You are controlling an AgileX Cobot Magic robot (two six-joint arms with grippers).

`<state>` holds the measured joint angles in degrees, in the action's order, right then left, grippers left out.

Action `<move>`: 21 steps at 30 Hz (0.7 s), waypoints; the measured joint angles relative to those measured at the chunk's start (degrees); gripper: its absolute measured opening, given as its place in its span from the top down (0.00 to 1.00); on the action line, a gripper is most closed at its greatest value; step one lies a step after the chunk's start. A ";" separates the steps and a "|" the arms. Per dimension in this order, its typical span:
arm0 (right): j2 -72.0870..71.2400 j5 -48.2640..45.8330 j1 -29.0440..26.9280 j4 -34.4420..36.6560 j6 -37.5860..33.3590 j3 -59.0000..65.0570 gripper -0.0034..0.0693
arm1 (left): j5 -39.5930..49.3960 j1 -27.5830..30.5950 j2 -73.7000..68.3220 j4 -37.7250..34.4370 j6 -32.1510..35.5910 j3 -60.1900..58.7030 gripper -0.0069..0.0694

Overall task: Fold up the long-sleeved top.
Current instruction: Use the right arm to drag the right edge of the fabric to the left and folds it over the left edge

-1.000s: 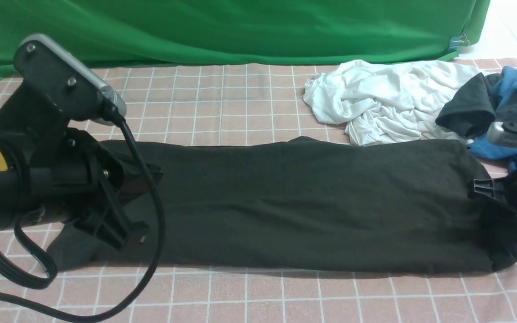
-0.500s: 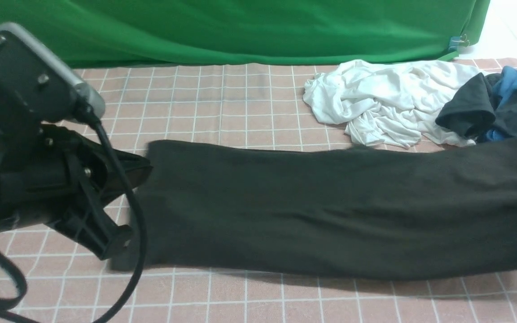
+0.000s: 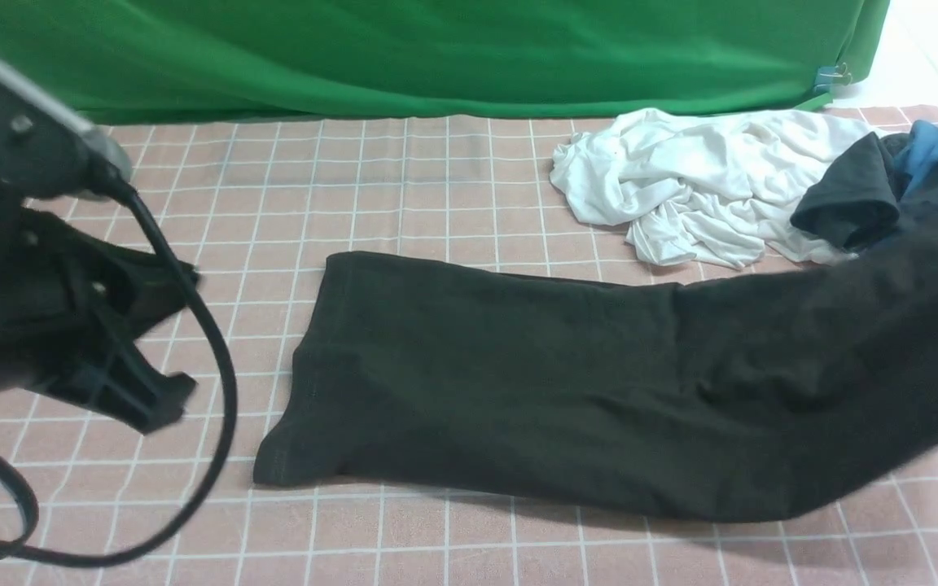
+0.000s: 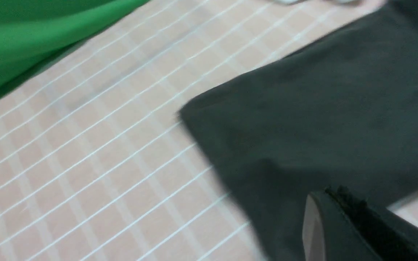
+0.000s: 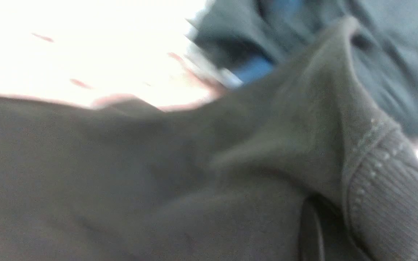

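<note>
The right claw [image 5: 316,232], clamped on the top [image 3: 567,382], lifts its right end off the counter [image 3: 404,187], while the left claw [image 4: 339,224], closed and empty, hangs beside the flat end.

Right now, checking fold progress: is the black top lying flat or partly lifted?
Partly lifted: the long-sleeved top lies flat at its left end, while its right end rises off the checked cloth.
</note>
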<state>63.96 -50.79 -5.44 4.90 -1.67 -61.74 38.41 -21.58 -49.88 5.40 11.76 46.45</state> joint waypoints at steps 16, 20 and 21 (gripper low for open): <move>10.05 4.49 16.43 21.93 -6.81 -15.42 0.83 | 1.79 0.00 5.00 4.91 -3.15 0.00 0.88; 15.46 4.90 21.92 23.46 -7.97 -19.98 0.83 | 1.97 0.00 5.13 5.03 -3.33 0.00 0.88; 16.99 4.90 23.40 23.55 -8.25 -21.12 0.83 | 2.09 0.00 5.13 5.03 -3.33 0.00 0.88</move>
<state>80.95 -45.89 17.95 28.44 -9.92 -82.87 40.50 -21.58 -44.74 10.43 8.43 46.45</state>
